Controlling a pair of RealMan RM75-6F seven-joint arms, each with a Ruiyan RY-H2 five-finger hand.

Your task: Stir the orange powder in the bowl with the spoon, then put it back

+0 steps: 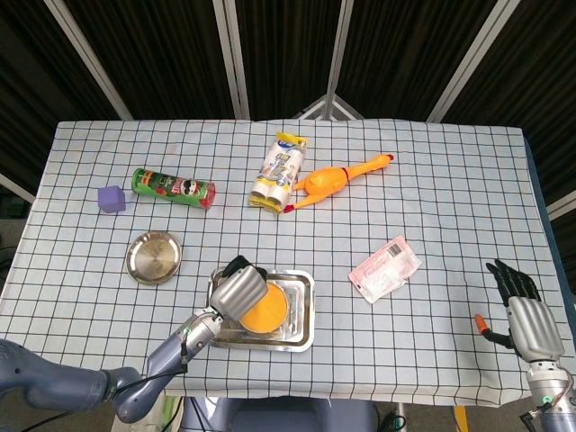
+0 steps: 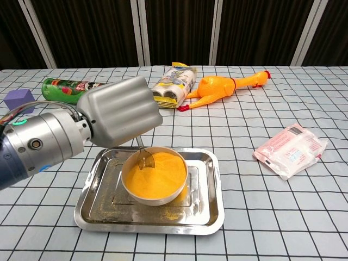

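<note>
A white bowl [image 2: 155, 190] of orange powder [image 2: 159, 175] stands in a steel tray [image 2: 204, 209] near the table's front edge. My left hand [image 2: 119, 111] hovers just above the bowl's far-left side and holds a clear spoon [image 2: 143, 157] whose tip dips into the powder. From the head view the left hand [image 1: 238, 290] covers the bowl's left part, and the powder [image 1: 265, 308] shows beside it. My right hand [image 1: 524, 315] rests open over the table's right front corner, holding nothing.
A small steel dish [image 1: 153, 257] lies left of the tray [image 1: 303, 335]. Further back are a green chip can [image 1: 174, 187], a purple cube [image 1: 111, 198], a roll pack [image 1: 280, 170] and a rubber chicken [image 1: 337, 178]. A pink packet [image 1: 385, 267] lies right of the tray.
</note>
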